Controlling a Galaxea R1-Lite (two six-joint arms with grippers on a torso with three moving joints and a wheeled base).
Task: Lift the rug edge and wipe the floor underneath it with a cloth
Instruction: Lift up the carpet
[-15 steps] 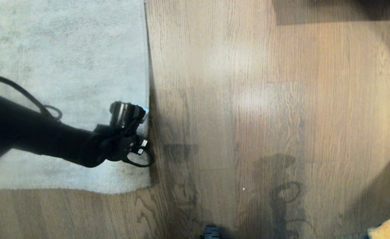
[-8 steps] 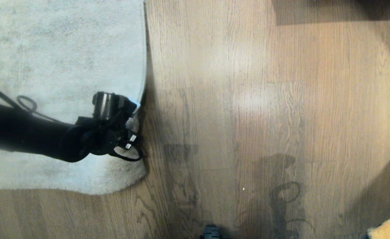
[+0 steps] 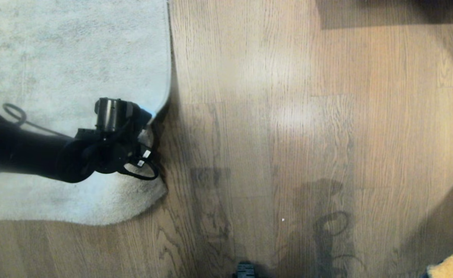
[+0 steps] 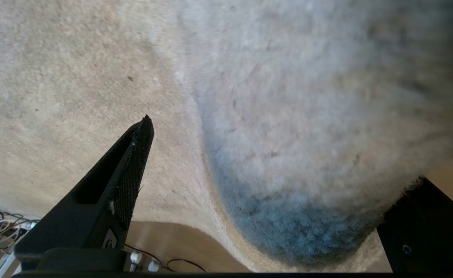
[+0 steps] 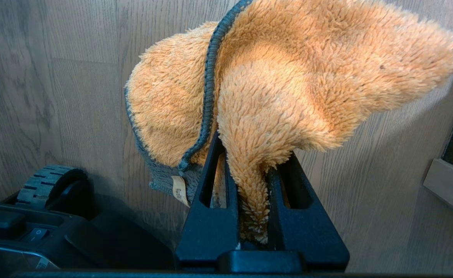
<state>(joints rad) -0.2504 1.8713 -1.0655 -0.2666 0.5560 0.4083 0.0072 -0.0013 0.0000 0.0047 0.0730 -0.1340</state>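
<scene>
Left gripper (image 3: 149, 127) at the rug edge (image 3: 161, 112), jaws spread wide with the bulging pile between its fingers (image 4: 130, 170), edge curled off the floor (image 3: 288, 135). Right gripper (image 5: 249, 173), well apart from the rug, clenched on the orange cloth (image 5: 272, 88).

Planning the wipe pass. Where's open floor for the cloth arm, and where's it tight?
Open: the floor right of the rug edge, a wide bare stretch up to the furniture edge at far right. A narrower bare strip runs below the rug's near border. Tight: at the curled rug corner, where the left gripper sits open. The right gripper holds the cloth near the base.
</scene>
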